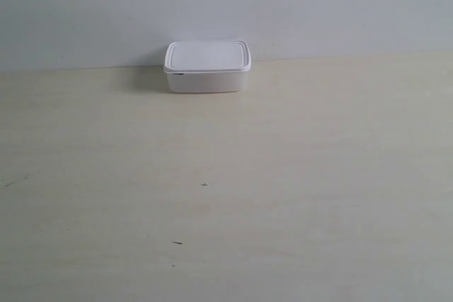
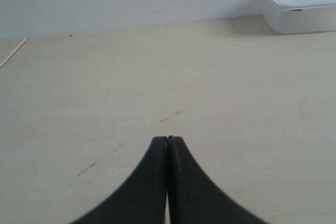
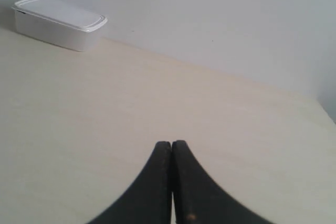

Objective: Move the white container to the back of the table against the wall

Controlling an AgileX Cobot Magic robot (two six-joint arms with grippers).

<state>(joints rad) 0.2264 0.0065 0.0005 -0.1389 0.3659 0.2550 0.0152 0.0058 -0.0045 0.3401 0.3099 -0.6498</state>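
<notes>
Pale surface (image 1: 283,210): white container (image 1: 207,66) at the back against the wall (image 1: 212,5). Closed, empty: left hand (image 2: 167,140), right hand (image 3: 171,142).

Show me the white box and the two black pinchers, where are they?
white box (image 1: 207,58), exterior view, on its flat lid.
left gripper (image 2: 167,139), left wrist view, where its shut fingertips meet.
right gripper (image 3: 171,142), right wrist view, where its shut fingertips meet.

Smooth white plastic container (image 1: 207,67) on matt pale wood-grain table (image 1: 283,175).
</notes>
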